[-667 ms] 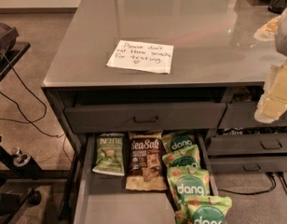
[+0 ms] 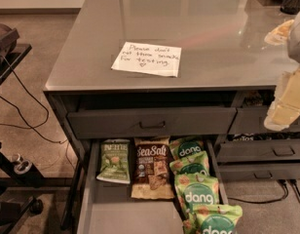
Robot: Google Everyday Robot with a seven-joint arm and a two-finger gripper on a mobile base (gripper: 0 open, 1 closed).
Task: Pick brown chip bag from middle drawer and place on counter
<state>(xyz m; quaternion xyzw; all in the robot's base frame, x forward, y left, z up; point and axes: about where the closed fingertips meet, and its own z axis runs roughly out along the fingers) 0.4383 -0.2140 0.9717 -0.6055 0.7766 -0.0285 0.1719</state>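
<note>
The brown chip bag [image 2: 152,168] lies flat in the open middle drawer [image 2: 91,199], label up, between a small green-and-white bag [image 2: 114,161] on its left and green dang bags [image 2: 195,179] on its right. The counter [image 2: 213,38] is a glossy grey top bearing a white handwritten note [image 2: 147,58]. My gripper [image 2: 286,67] hangs at the right edge of the view, over the counter's right end and well above and right of the drawer. Its cream fingers [image 2: 287,104] stand apart and hold nothing.
The shut top drawer front with a bar handle [image 2: 152,124] sits just above the open drawer. More shut drawers [image 2: 267,152] are at the right. A black stand and cables [image 2: 13,130] are on the floor at the left.
</note>
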